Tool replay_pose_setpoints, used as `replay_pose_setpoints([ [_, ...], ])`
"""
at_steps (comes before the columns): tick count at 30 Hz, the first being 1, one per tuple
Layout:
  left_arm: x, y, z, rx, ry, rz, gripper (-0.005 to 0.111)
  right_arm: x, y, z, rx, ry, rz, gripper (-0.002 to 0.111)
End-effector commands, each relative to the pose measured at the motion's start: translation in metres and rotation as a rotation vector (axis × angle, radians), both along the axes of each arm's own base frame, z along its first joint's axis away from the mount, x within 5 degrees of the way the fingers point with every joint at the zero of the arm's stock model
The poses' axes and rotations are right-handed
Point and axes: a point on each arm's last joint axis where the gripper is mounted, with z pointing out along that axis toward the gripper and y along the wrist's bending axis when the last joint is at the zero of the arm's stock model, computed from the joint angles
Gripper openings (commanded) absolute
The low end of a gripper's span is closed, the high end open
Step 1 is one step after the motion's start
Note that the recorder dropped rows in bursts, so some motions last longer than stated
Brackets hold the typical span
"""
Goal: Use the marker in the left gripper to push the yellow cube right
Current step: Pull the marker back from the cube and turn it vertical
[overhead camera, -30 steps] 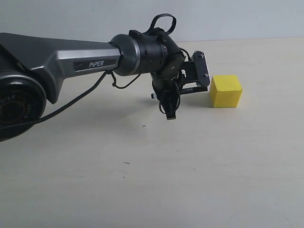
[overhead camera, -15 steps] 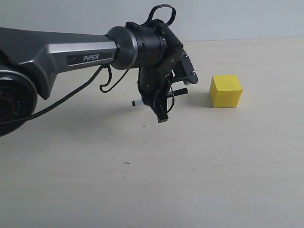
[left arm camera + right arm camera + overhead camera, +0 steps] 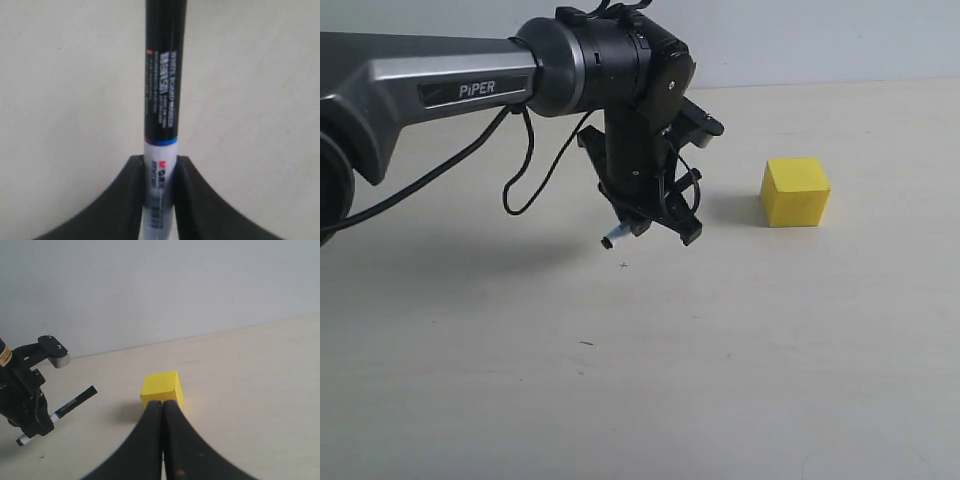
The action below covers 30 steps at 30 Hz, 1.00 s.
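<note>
Far left in the exterior view: a thick black-and-grey arm (image 3: 440,85) marked PIPER, reaching in over a pale worktop (image 3: 720,360).

At its end, near the middle of the view: the left gripper (image 3: 660,222), pinched narrow on the marker (image 3: 611,239). In the left wrist view, clamped on the white barrel, with the long black printed part sticking out ahead. In the exterior view, held on a slant: white end low and to the left, black end higher and to the right, aimed roughly toward the cube. Seemingly raised off the worktop, judging by the shadow (image 3: 520,262) thrown off to the left; height not tellable.

Next, a bare strip of worktop.

Then the yellow cube (image 3: 796,192), sitting flat on the worktop, right of the marker's black end and apart from it, no contact.

Right gripper (image 3: 162,407): absent from the exterior view; in its own wrist view, pressed together on nothing, with the cube showing just past its tips.

Judged from this: cube lying to the right of the marker, so the push calls for lowering the marker and travelling right across the gap.
</note>
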Motion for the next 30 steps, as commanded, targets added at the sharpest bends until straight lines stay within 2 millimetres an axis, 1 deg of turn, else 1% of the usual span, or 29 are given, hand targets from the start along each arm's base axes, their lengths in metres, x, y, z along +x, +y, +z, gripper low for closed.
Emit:
replay_pose_setpoints([
  [1,-0.006,0.005,0.013,-0.04,0.018,0.085,0.0,0.0,0.0,-0.001,-0.008,-0.003,0.0,0.0],
  [6,-0.017,0.013,0.022,-0.085,0.017,0.162,0.0,0.0,0.0,-0.001,-0.008,-0.003,0.0,0.0],
  [13,-0.036,0.027,0.04,-0.255,-0.01,0.41,0.0,0.0,0.0,-0.001,-0.008,-0.003,0.0,0.0],
  [16,-0.041,0.031,0.049,-0.333,-0.024,0.526,0.0,0.0,0.0,-0.001,-0.008,-0.003,0.0,0.0],
  [19,-0.044,0.031,0.056,-0.382,-0.014,0.584,0.0,0.0,0.0,-0.001,-0.008,-0.003,0.0,0.0],
  [26,-0.047,0.03,0.054,-0.412,0.039,0.681,0.0,0.0,0.0,-0.001,-0.008,-0.003,0.0,0.0],
  [30,-0.048,0.031,0.053,-0.418,0.061,0.767,0.0,0.0,0.0,-0.001,-0.008,-0.003,0.0,0.0],
])
